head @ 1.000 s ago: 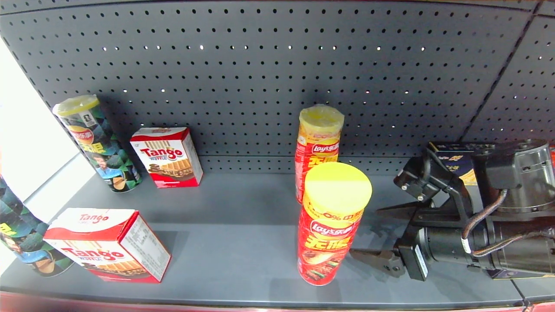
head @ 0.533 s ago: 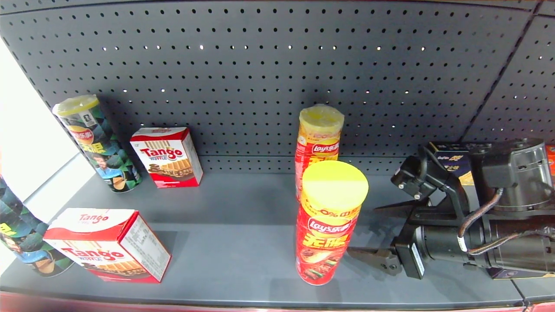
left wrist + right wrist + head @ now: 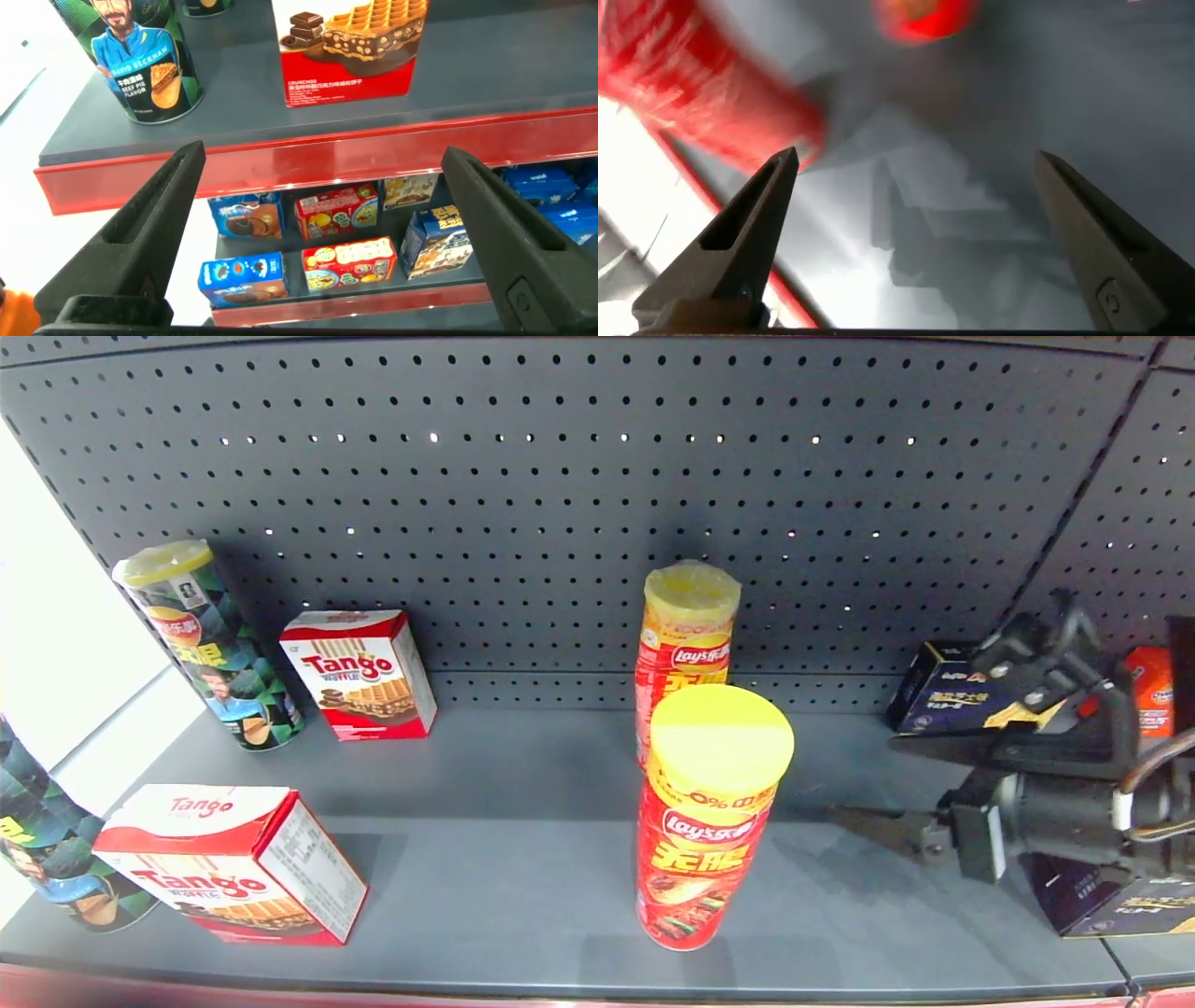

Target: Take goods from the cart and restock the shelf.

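Both end effectors (image 3: 320,154) (image 3: 915,157) wide open, empty

I see brand lettering on the front red can (image 3: 705,845), rear red can (image 3: 680,649), rear wafer box (image 3: 362,677), front wafer box (image 3: 224,873), and the green can (image 3: 213,649) at the shelf's (image 3: 523,887) left edge.

Head camera looks forward and down over the dark grey metal shelf (image 3: 523,859). Right wrist camera sits low, close to the red yellow-lidded chip can (image 3: 709,831), which both show. Left wrist camera faces the shelf's red front lip (image 3: 308,154).
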You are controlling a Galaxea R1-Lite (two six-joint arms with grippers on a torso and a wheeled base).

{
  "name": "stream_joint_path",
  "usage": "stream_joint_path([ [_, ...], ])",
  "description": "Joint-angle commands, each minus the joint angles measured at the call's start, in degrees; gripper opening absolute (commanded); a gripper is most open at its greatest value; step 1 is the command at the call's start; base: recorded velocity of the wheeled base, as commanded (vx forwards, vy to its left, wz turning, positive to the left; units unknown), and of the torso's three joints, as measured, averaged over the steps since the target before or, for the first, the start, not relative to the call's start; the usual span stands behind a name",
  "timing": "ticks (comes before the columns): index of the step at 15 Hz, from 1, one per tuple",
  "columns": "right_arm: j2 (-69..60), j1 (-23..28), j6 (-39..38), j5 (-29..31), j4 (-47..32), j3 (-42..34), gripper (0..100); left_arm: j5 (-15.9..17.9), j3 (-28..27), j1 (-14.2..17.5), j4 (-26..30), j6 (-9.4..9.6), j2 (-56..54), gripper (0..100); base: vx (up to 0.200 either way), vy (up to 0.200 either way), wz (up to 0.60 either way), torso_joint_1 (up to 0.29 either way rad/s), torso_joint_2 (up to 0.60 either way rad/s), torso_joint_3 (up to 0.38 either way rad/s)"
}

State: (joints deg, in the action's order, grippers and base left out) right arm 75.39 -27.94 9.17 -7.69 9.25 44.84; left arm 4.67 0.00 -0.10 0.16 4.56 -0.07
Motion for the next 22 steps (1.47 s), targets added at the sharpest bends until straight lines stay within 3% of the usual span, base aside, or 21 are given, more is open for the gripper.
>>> stream_joint_path([
  [1, -14.65, 11.77, -0.38, -0.04, -0.02, -0.89, 100, -0.01, 0.0, 0.01, 0.02, 0.01, 0.07, 100, 0.0, 0.0, 0.0, 0.0, 0.0, 0.0],
  [4, -32.06, 22.76, -0.38, -0.04, -0.29, -10.47, 100, 0.08, 0.0, 0.01, 0.02, 0.1, 0.07, 100, 0.0, 0.0, 0.0, 0.0, 0.0, 0.0],
  [8, -52.8, 31.37, -0.11, 0.31, -4.59, -21.19, 100, 0.08, 0.0, 0.01, 0.02, 0.19, 0.07, 100, 0.0, 0.0, 0.0, 0.0, 0.0, 0.0],
  [12, -70.2, 32.51, -0.55, 3.3, -16.02, -30.6, 100, -0.01, 0.0, 0.01, -0.07, 0.45, 0.07, 100, 0.0, 0.0, 0.0, 0.0, 0.0, 0.0],
  [15, -70.55, 32.6, -3.72, 11.56, -0.73, -44.49, 100, -0.1, 0.0, 0.01, -0.07, 0.45, 0.07, 100, 0.0, 0.0, 0.0, 0.0, 0.0, 0.0],
  [16, -70.55, 32.6, -4.77, 11.91, -0.64, -44.84, 100, -0.01, 0.0, 0.01, -0.07, 0.45, 0.07, 100, 0.0, 0.0, 0.0, 0.0, 0.0, 0.0],
  [17, -70.55, 32.6, -6.62, 11.3, -3.8, -44.84, 100, -0.01, 0.0, 0.01, -0.07, 0.45, 0.07, 100, 0.0, 0.0, 0.0, 0.0, 0.0, 0.0],
  [19, -70.46, 32.6, -8.29, 3.3, -4.86, -44.84, 100, -0.01, 0.0, 0.01, -0.07, 0.45, 0.07, 100, 0.0, 0.0, 0.0, 0.0, 0.0, 0.0],
  [20, -70.46, 32.6, -9.52, 2.86, -5.03, -44.84, 100, -0.01, 0.0, 0.01, -0.07, 0.36, 0.07, 100, 0.0, 0.0, 0.0, 0.0, 0.0, 0.0],
  [22, -70.38, 32.77, -11.36, 14.81, -8.9, -44.84, 100, -0.01, 0.0, 0.01, -0.07, 0.36, 0.07, 100, 0.0, 0.0, 0.0, 0.0, 0.0, 0.0],
])
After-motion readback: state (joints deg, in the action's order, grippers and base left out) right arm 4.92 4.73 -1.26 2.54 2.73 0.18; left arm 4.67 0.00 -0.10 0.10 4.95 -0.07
